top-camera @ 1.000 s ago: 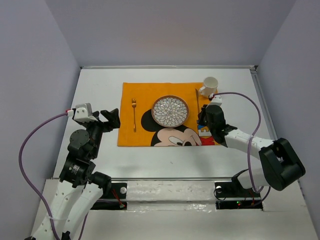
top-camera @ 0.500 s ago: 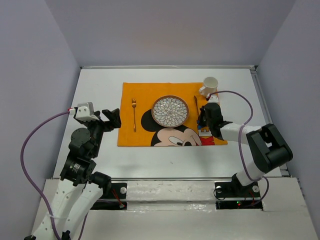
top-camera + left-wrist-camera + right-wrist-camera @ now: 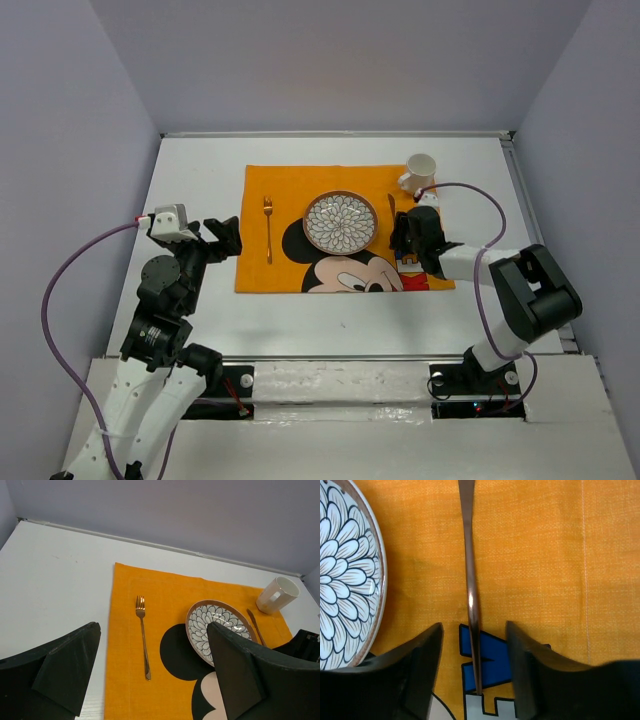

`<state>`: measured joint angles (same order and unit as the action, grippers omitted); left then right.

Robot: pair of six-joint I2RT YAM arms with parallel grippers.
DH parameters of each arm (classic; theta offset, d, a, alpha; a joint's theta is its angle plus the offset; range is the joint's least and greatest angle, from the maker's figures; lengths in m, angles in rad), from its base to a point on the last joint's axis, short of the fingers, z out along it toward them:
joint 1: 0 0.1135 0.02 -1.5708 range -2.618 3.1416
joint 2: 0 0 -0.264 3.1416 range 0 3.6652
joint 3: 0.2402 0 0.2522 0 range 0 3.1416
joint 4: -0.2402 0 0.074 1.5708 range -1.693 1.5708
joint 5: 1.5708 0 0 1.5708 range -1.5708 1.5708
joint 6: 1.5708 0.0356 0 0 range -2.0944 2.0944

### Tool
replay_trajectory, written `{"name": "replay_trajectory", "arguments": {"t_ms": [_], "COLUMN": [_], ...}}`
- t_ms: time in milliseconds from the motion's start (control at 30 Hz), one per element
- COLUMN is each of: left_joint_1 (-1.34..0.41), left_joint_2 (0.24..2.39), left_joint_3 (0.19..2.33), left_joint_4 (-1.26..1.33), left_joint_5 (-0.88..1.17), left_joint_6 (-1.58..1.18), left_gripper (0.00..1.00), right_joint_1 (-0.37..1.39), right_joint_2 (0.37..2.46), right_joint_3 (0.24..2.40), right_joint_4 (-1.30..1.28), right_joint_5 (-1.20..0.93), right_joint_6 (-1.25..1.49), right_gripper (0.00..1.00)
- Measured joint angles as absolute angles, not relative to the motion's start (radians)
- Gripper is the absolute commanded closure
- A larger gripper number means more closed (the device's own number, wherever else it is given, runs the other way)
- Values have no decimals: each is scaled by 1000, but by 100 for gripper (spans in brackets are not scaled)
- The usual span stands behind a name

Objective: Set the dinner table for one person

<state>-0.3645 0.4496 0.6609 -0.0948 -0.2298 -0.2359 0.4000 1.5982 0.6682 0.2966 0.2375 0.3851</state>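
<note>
The dinner table (image 3: 200, 170) is a large, flat, matte white rectangle. It runs from my arm bases to the back wall, and its surface is plain and even.

Left side: my left gripper (image 3: 222, 238) hangs over bare tabletop just off the mat's left edge, jaws spread wide, holding nothing.

Centre: an orange cloth mat (image 3: 290, 190) with a cartoon mouse print lies flat on the table. On it, left to right:
- A fork (image 3: 268, 228), tines pointing away from me.
- A round plate (image 3: 341, 221).
- A knife (image 3: 470, 580) just right of the plate.
- A mug (image 3: 420, 172) at the mat's far right corner.

Right side: my right gripper (image 3: 475, 650) sits low over the knife's handle. Its fingers are parted to either side, with a gap showing on both sides, and they grip nothing. The plate's rim lies close beside one finger.

Materials: the mat is coarse woven fabric. The fork and knife are slim, polished and copper-toned. The plate is glazed, with a white petal pattern and a brown rim. The mug is cream and cylindrical.
</note>
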Motion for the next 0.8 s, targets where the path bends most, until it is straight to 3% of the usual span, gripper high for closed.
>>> {"name": "replay_trajectory", "arguments": {"t_ms": [200,333,367,667,800], "left_joint_1": [-364,-364,-364,-363,-363], "left_joint_2": [450,450,449,424,423], "left_joint_3": [661,661,661,736,834], "left_joint_4": [-94,-94,-94,-93,-75], "left_joint_5": [-221,-214,-208,-87,-51], "left_joint_6": [-232,-228,-228,-242,-246], "left_gripper": [1,1,1,1,1], "right_joint_1": [400,400,400,400,400], "right_joint_2": [1535,1385,1335,736,562], "right_joint_3": [672,673,674,788,837], "right_joint_4": [249,187,170,4,-1], "right_joint_5": [247,244,241,145,98], "right_joint_6": [397,400,401,396,400], "right_gripper": [6,5,0,0,0]}}
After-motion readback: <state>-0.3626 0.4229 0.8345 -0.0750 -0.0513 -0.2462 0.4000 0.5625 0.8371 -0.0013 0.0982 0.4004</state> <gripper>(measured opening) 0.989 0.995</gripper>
